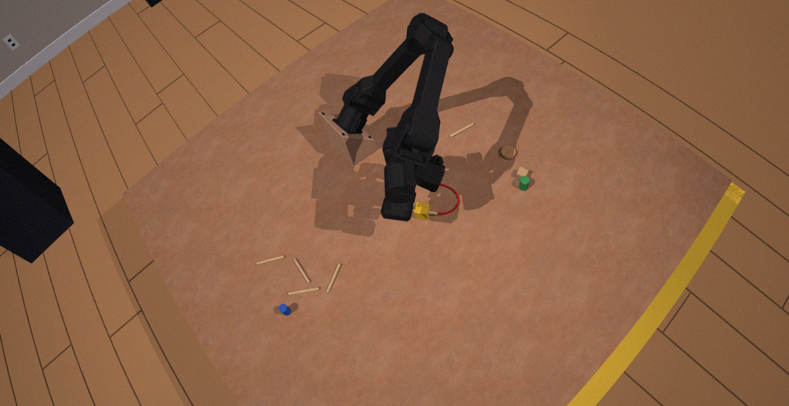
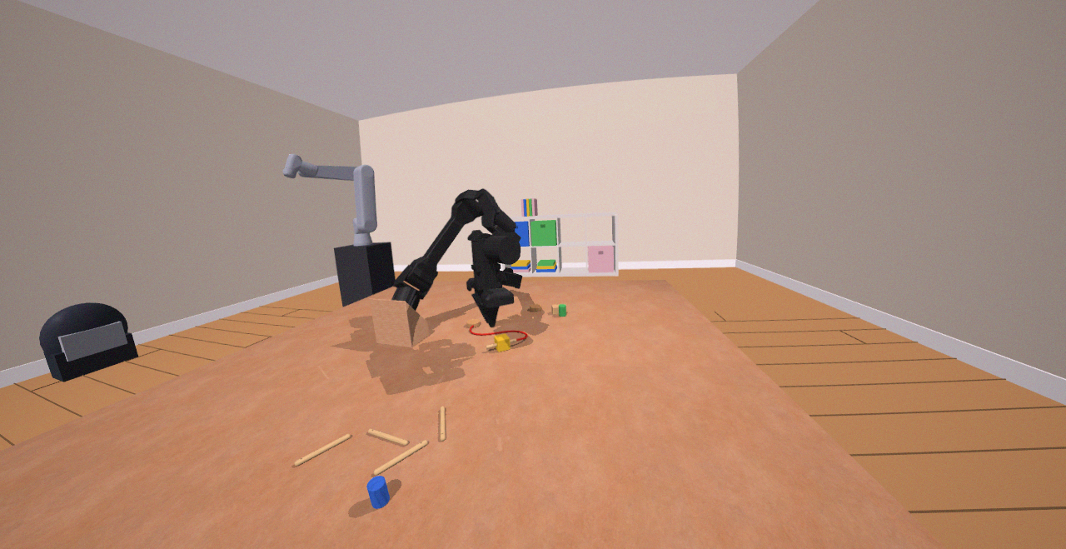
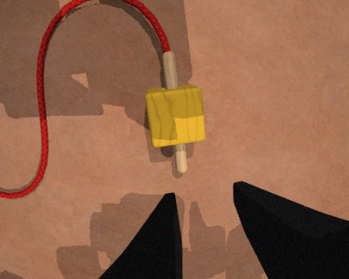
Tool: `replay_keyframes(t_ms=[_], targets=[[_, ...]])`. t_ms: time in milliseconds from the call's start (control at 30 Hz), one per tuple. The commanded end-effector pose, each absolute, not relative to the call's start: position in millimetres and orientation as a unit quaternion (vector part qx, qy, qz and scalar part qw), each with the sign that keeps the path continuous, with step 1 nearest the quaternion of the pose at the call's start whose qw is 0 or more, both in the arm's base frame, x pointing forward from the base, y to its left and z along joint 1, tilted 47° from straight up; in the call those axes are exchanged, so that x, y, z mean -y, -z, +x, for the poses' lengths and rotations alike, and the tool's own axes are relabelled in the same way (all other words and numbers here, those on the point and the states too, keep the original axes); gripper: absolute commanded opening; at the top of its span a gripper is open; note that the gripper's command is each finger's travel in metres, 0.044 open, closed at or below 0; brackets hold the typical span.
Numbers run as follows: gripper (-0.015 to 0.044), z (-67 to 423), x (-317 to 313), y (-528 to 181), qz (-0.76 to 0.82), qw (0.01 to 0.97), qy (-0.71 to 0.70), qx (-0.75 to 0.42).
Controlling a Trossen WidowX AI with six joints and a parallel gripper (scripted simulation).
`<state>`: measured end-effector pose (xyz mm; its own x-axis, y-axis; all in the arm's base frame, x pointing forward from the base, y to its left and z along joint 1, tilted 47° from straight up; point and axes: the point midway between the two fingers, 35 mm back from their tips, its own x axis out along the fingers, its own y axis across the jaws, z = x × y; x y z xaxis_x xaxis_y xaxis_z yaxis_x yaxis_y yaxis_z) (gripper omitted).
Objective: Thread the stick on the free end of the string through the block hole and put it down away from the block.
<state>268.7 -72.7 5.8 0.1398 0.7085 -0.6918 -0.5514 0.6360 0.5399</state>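
Yellow block (image 3: 176, 116); red braided string (image 3: 43, 104); pale wood stick (image 3: 181, 160); black jaws; green cylinder (image 1: 524, 183); blue cylinder (image 1: 283, 308).

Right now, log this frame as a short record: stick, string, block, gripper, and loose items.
stick: lying through the yellow block, both ends poking out
block: on the table, untouched
string: red, all on the entry side, none in the hole yet
gripper: partly open, holding nothing, just short of the stick's free end
loose sticks: four clustered apart from the block, one more near the arm
small objects: blue cylinder, green cylinder
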Motion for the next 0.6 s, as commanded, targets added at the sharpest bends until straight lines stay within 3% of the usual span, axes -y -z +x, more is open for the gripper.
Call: replay_keyframes(t_ms=[0,567], targets=[[0.0124,267,66,0,0.086,0.748,-0.420,-0.506],[0.0124,271,46,19,0.086,0.748,-0.420,-0.506]])
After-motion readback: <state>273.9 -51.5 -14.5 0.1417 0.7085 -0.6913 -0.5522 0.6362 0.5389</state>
